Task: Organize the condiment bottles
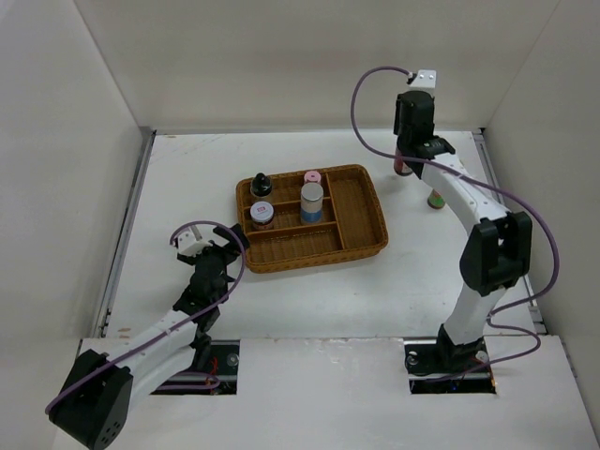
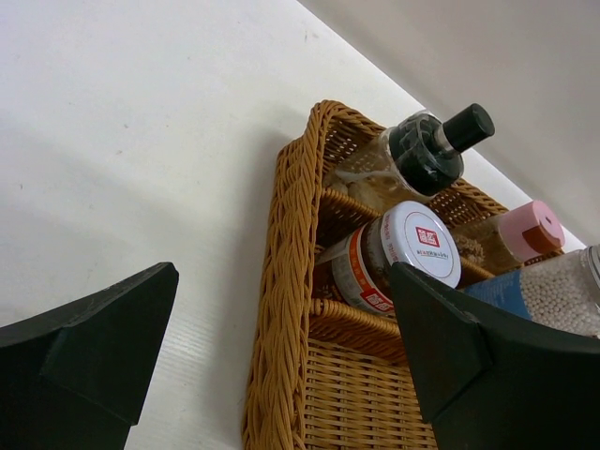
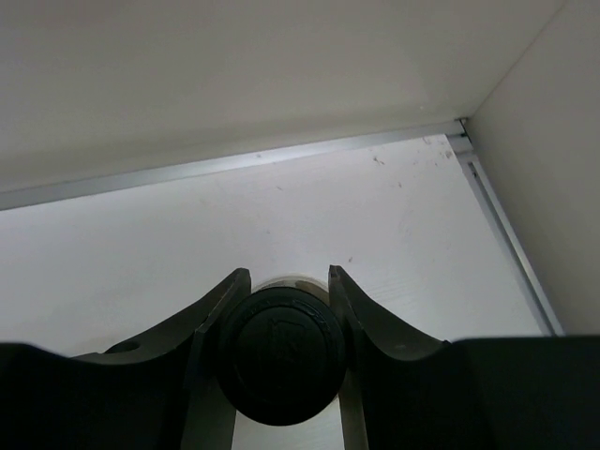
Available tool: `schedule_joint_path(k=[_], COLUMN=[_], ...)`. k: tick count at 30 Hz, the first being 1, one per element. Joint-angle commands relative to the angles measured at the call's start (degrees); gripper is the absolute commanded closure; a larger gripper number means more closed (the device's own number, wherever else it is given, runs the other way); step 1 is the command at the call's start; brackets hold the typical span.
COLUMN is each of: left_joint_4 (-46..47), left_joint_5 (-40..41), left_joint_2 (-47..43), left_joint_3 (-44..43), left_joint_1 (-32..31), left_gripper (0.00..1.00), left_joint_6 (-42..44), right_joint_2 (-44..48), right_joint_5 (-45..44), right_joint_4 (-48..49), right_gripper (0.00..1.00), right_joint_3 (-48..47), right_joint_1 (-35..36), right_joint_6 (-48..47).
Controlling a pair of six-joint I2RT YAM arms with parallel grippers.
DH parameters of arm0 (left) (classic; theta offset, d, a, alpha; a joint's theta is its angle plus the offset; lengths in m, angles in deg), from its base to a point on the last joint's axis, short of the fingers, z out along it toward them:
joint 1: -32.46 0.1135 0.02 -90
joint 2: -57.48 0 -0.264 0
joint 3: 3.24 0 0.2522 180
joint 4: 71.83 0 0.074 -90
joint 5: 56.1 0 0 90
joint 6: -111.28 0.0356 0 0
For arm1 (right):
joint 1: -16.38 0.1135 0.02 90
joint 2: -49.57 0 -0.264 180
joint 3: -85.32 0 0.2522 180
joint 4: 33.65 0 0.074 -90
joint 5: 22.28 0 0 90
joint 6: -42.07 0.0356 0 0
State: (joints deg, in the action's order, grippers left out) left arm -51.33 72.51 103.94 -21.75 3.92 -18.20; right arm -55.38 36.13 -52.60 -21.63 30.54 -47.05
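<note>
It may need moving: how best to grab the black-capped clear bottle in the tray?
Probably take the clear bottle by its narrow black cap, coming from straight above. It stands upright, and the wicker tray walls and the white-lidded jar beside it crowd its body.

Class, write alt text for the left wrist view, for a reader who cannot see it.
A wicker tray on a white table holds a black-capped clear bottle, a white-lidded jar, a pink-capped bottle and a blue-labelled bottle of white beads. The left claw, open, frames the bottom corners with its two black fingers.
</note>
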Motion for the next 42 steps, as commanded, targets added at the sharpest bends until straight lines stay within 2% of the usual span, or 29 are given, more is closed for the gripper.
schedule_joint_path(k=[1, 16, 32, 37, 42], left_joint_4=[2.83, 2.92, 2.92, 2.92, 2.92], left_joint_5=[0.06, -1.78, -1.70, -1.61, -2.05], left_joint_2=[-0.49, -0.14, 0.91, 0.30, 0.56], left_joint_3=[-0.08, -0.17, -0.26, -0.08, -0.17], left_joint_1=[0.10, 0.63, 0.89, 0.98, 0.89], left_gripper=[0.00, 0.00, 0.00, 0.00, 0.00], left_joint_6=[-0.77, -1.30, -1.56, -1.65, -1.74], right_joint_2=[9.23, 7.48, 0.27, 0.53, 1.23], right_joint_5=[-2.60, 0.83, 3.47, 1.10, 0.13], right_joint_4=[10.73, 14.95, 19.59, 26.63, 27.16], right_gripper=[0.72, 0.71, 0.71, 0.67, 0.53], right_joint_3=[-5.69, -1.12, 5.90, 12.93, 15.75], right_joint_1=[4.07, 15.07, 17.00, 18.50, 18.85], right_joint_6=[-3.70, -0.01, 6.41, 7.02, 8.16])
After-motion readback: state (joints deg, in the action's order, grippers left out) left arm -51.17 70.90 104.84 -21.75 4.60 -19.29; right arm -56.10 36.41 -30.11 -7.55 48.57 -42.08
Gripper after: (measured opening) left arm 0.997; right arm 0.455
